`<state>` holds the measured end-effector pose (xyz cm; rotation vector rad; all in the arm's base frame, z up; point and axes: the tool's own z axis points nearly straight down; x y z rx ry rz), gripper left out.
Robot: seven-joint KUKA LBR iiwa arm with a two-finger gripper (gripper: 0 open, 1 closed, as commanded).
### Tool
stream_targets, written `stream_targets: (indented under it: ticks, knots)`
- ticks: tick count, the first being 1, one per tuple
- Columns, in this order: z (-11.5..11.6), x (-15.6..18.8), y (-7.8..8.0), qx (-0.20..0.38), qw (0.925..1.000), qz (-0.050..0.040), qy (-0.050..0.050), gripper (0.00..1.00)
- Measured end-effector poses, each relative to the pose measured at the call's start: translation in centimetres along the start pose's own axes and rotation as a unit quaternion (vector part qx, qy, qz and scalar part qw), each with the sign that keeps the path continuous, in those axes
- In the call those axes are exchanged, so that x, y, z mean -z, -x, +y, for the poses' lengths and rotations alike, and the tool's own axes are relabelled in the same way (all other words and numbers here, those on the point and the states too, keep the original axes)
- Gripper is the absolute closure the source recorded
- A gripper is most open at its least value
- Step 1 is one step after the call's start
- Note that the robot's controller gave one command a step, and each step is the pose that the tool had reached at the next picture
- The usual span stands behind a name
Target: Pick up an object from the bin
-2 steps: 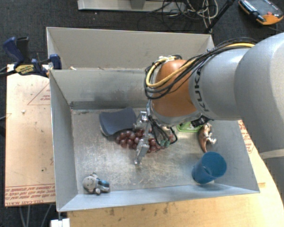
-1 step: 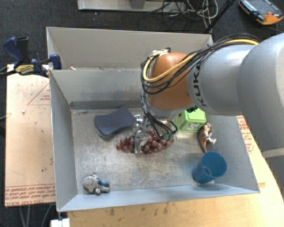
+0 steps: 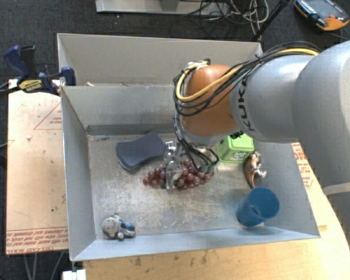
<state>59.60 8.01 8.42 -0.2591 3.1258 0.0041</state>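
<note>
Nearest the camera, along the front wall of the bin (image 3: 76, 174), a small pale toy figure (image 3: 116, 227) lies in the left corner. A blue cup (image 3: 258, 206) stands upright toward the right corner. The bare floor between them is the widest open stretch I have.

Farther in, near the middle of the floor, my pincer (image 3: 174, 171) points straight down. Its tip is sunk among a bunch of dark red grapes (image 3: 192, 179), which spreads out to both sides of it. I cannot tell whether the pincer is wide or narrow, nor whether any grape is gripped.

Right of the bunch, a small brown and white toy (image 3: 252, 169) stands close to the right wall, just above the cup.

Behind the grapes, a slate-blue curved pad (image 3: 139, 151) lies to the left, near the bunch, its far edge close to the foot of the back slope. A green box (image 3: 238, 147) sits to the right, partly under my wrist.

My arm (image 3: 291, 98) comes in over the right rim, thick and grey, and bends down at the orange wrist cover (image 3: 213, 101). Yellow and black cables (image 3: 186, 92) loop round that cover.

The left side of the floor, from the pad down to the toy figure, is bare up to the sloping left wall. The right side is crowded.
</note>
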Motion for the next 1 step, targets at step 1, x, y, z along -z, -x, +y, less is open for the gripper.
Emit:
stream_targets:
  ticks: [1]
  knots:
    - [-0.53, 12.14, 1.09, 0.070, 0.9975, 0.0009, 0.000, 1.00]
